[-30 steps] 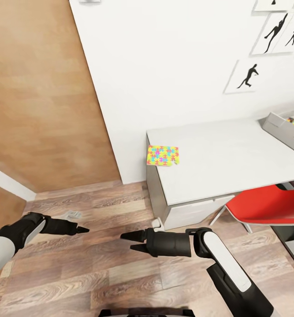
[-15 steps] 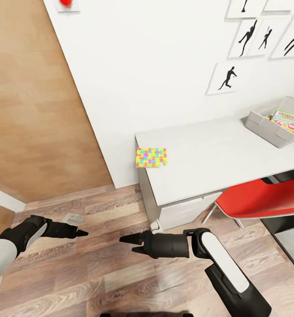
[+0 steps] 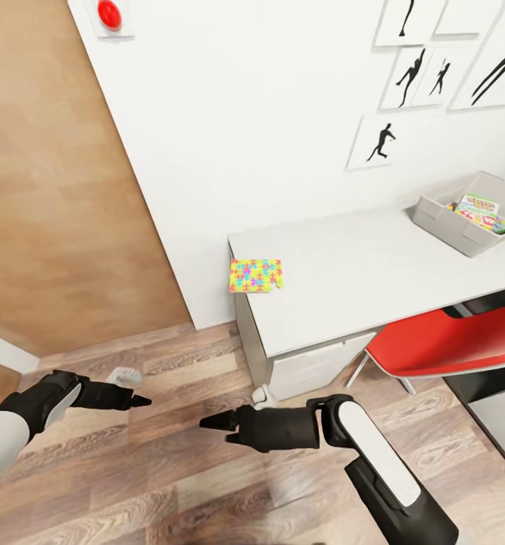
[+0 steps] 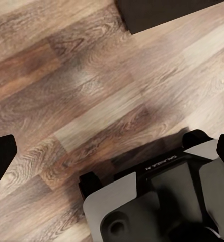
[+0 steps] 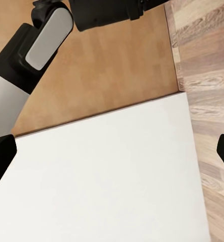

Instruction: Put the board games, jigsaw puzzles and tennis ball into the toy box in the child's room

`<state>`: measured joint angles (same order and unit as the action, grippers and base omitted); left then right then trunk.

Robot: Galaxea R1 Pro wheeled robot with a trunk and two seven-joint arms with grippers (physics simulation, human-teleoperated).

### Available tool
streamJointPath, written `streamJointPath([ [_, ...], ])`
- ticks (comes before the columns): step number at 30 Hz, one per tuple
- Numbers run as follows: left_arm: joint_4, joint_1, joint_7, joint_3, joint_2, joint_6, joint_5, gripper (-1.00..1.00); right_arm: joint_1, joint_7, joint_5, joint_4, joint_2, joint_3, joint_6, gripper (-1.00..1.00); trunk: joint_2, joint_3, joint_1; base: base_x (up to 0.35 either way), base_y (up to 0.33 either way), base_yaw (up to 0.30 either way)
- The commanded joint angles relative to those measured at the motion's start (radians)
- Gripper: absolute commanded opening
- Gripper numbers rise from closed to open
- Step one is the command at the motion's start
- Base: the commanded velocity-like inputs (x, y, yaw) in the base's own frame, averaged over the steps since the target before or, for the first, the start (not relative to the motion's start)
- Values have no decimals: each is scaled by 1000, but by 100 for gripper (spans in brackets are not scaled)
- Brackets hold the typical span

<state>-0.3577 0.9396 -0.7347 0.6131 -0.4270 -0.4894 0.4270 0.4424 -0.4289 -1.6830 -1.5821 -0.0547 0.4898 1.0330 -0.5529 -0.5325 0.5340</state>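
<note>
A colourful jigsaw puzzle (image 3: 256,275) lies flat on the left end of the white table (image 3: 358,272), close to the edge. At the table's far right stands the grey toy box (image 3: 443,222), with colourful flat toys (image 3: 479,212) inside. My left gripper (image 3: 135,399) and right gripper (image 3: 220,426) hover low over the wooden floor, short of the table and apart from every toy. Both are open and empty. The left wrist view has the left gripper (image 4: 112,151) above floorboards and my base (image 4: 157,201). The right gripper (image 5: 112,154) faces a white surface.
A red chair (image 3: 449,341) is pushed under the table's right part. A wooden door panel (image 3: 55,189) covers the left wall, with a red button (image 3: 109,14) beside it. Small white objects (image 3: 123,374) lie on the floor. Framed silhouettes (image 3: 377,141) hang above the table.
The whole picture has shifted, so the camera moved: table and puzzle sit further left and the toy box shows in full. The left gripper nearly kept its pose over the floor; the right one turned and shifted slightly left.
</note>
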Motion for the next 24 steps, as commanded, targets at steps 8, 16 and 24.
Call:
streamJointPath([
  [8, -1, 1, 1, 5, -1, -8, 9, 100, 1, -13, 3, -1, 5, 4, -4, 100, -1, 12, 0, 0, 0, 0],
  [16, -1, 1, 1, 5, -1, -6, 7, 100, 1, -12, 90, -1, 34, 3, -4, 100, -1, 26, 0, 0, 0, 0],
  [24, -1, 1, 1, 5, -1, 1, 7, 100, 1, -13, 98, -1, 51, 3, -5, 100, -1, 39, 0, 0, 0, 0],
])
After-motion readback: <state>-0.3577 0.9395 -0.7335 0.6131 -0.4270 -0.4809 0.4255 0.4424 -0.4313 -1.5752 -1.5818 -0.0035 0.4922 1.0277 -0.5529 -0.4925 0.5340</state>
